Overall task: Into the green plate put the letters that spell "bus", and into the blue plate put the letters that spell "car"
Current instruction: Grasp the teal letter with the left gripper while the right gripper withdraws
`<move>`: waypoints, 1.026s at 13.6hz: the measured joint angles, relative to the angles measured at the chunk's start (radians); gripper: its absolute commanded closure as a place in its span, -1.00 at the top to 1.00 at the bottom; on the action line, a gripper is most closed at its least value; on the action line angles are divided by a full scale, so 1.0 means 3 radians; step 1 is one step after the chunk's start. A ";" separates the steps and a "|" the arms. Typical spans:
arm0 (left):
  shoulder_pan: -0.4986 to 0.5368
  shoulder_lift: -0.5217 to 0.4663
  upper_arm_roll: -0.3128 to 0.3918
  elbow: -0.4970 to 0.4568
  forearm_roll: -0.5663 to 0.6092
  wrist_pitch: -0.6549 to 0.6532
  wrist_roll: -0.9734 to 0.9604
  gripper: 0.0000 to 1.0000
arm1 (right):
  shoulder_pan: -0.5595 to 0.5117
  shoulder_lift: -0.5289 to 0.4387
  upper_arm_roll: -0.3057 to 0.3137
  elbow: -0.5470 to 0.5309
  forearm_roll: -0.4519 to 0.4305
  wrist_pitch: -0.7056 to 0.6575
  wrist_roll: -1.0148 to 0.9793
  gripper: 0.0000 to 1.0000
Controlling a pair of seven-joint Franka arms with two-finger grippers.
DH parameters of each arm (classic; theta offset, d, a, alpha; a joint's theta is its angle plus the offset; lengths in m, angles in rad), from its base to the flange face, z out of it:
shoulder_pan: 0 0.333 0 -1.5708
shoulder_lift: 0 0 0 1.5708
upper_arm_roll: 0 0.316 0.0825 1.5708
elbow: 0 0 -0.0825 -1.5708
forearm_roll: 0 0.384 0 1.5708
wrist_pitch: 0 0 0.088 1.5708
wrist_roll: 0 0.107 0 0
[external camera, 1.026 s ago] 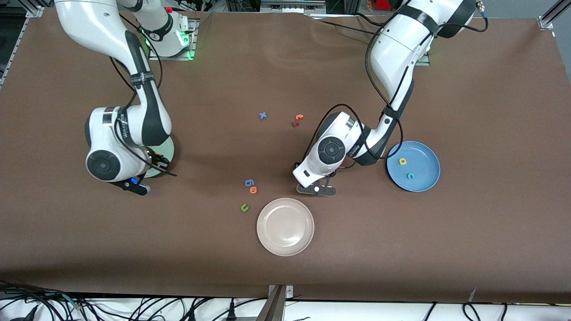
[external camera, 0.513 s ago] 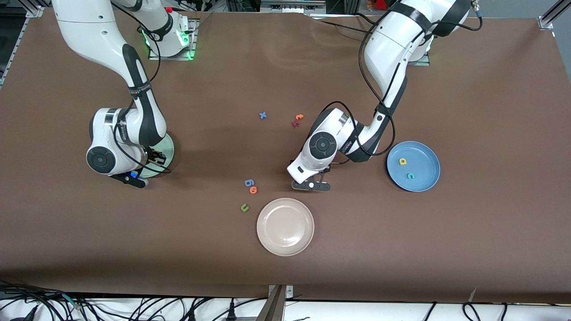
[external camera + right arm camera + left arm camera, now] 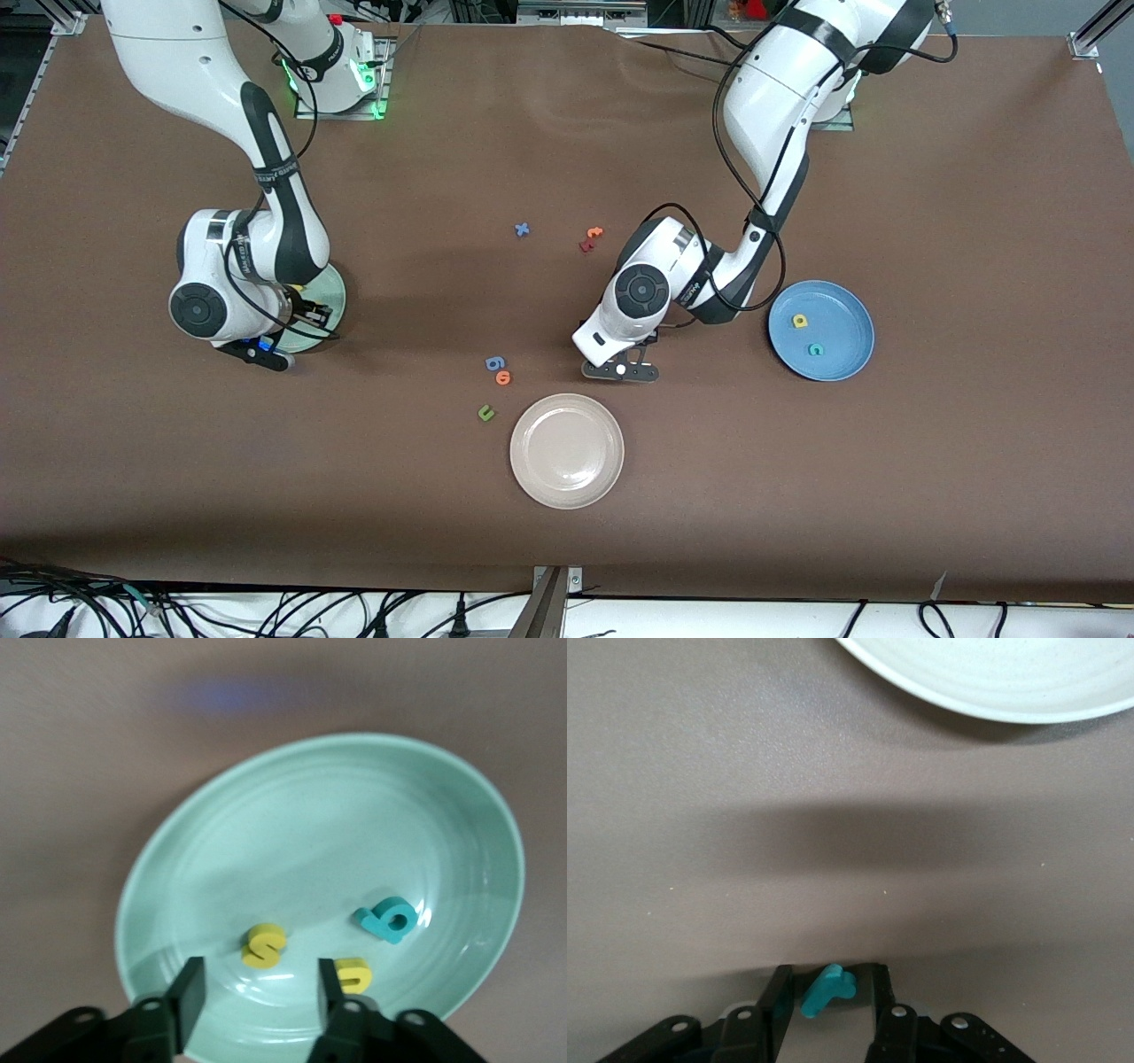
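Released: right hand (image 3: pixel 257 992) gapes over three letters; left hand (image 3: pixel 828 997) is closing around teal r (image 3: pixel 827 989).

green plate (image 3: pixel 266 815): glossy, smooth | teal "r" (image 3: pixel 827 990): matt foam | table (image 3: pixel 886 487): matt cloth

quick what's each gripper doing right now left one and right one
Left gripper: closing on the teal r, near the beige-white plate.
Right gripper: open, holding nothing, over the green plate with the s, u and b in it.
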 measured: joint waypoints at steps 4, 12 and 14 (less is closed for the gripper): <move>0.0000 -0.0002 0.0007 0.0003 0.0012 -0.0014 -0.0065 -0.52 | 0.0001 -0.0413 -0.0102 0.0285 0.0000 -0.0578 -0.0010 0.99; -0.0006 -0.0004 0.0014 0.0006 0.0031 -0.0023 -0.0205 -0.73 | 0.0003 -0.0613 -0.0429 0.1445 0.0000 -0.1753 -0.0223 0.99; -0.0006 -0.0003 0.0014 0.0007 0.0031 -0.0023 -0.0216 -0.73 | 0.0004 -0.0612 -0.0599 0.1631 0.0070 -0.1941 -0.0539 0.99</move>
